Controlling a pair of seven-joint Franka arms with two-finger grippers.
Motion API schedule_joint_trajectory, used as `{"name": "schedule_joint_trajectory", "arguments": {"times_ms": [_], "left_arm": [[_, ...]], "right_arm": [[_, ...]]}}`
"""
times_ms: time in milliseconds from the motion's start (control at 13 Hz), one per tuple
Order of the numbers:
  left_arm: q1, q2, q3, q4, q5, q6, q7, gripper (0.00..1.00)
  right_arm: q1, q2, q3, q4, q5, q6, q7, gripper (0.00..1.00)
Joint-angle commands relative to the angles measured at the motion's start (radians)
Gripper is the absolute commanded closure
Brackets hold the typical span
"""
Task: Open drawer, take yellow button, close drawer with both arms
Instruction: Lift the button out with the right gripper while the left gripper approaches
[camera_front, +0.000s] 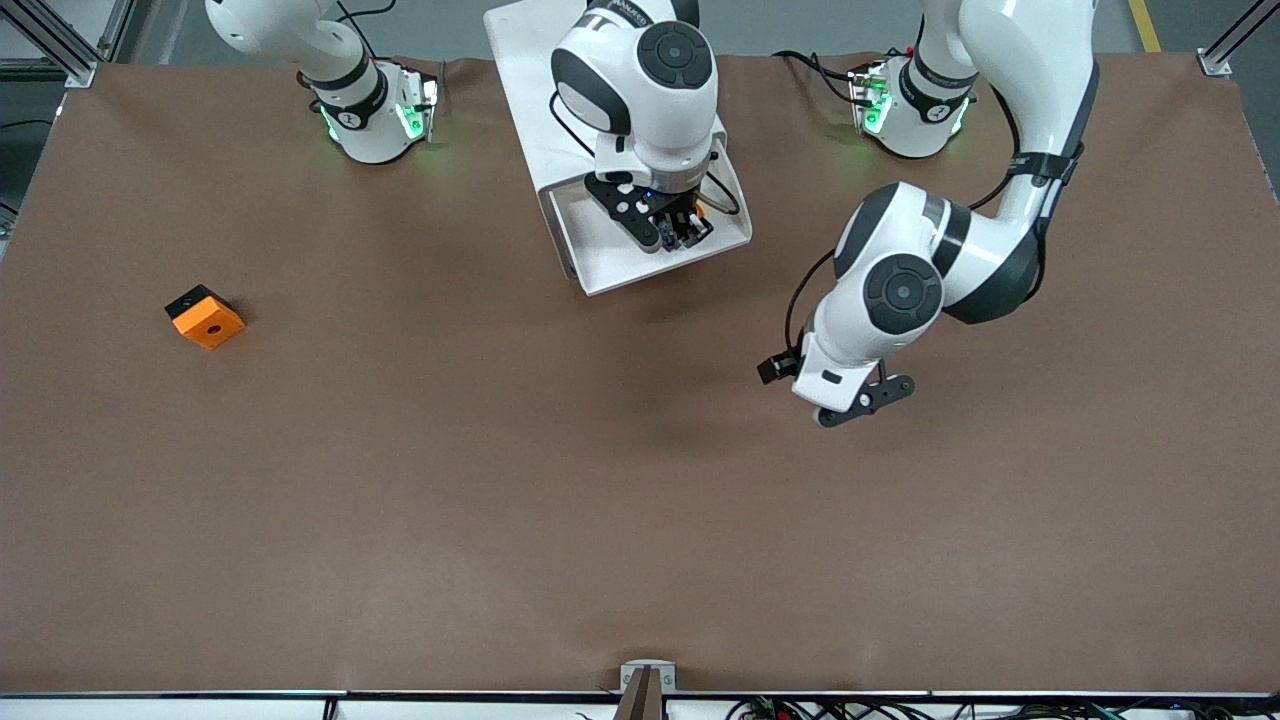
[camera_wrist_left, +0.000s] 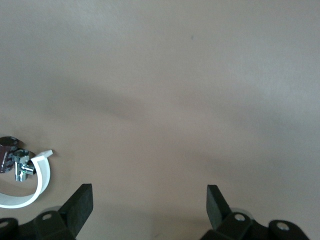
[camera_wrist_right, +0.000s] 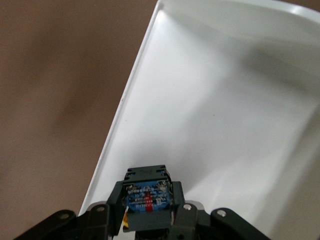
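Right end effector (camera_front: 683, 232) in open drawer (camera_front: 610, 262); left end effector (camera_front: 868, 400) over table (camera_front: 500, 480).

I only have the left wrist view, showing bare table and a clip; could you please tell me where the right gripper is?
Observer: The right gripper is down in the open drawer, which juts from the white cabinet.
Operator: Thank you. Is it holding anything?
Observer: Yes, it is shut on the button, whose blue-black body shows between its fingers.
Operator: And where is my arm relative to that?
Observer: The left gripper is moving, open, over bare table, toward the left arm's end from the drawer.
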Motion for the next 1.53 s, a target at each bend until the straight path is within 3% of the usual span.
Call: {"name": "schedule_joint_trajectory", "arguments": {"times_ms": [0, 230, 460, 766, 1150, 1456], "left_arm": [[0.013, -0.049, -0.041, -0.081, -0.008, 0.018, 0.014, 0.00], [0.014, -0.098, -0.061, -0.161, -0.040, 0.029, 0.022, 0.00], [0.013, -0.097, -0.097, -0.198, -0.041, 0.098, 0.023, 0.00], [0.013, -0.097, -0.173, -0.199, -0.096, 0.109, 0.022, 0.00], [0.001, -0.089, -0.250, -0.199, -0.117, 0.099, -0.070, 0.00], [-0.007, -0.086, -0.316, -0.198, -0.117, 0.096, -0.154, 0.00]], "right_arm": [[-0.025, -0.011, -0.015, 0.035, 0.002, -0.016, -0.029, 1.00], [-0.108, -0.086, -0.016, 0.038, 0.017, -0.089, -0.181, 1.00], [-0.220, -0.165, -0.018, 0.038, 0.016, -0.196, -0.457, 1.00], [-0.444, -0.220, -0.019, 0.020, 0.011, -0.304, -0.836, 1.00], [-0.759, -0.205, -0.019, 0.001, -0.041, -0.277, -1.323, 1.00], [-1.001, -0.099, -0.019, 0.001, -0.053, -0.179, -1.658, 1.00]]}}
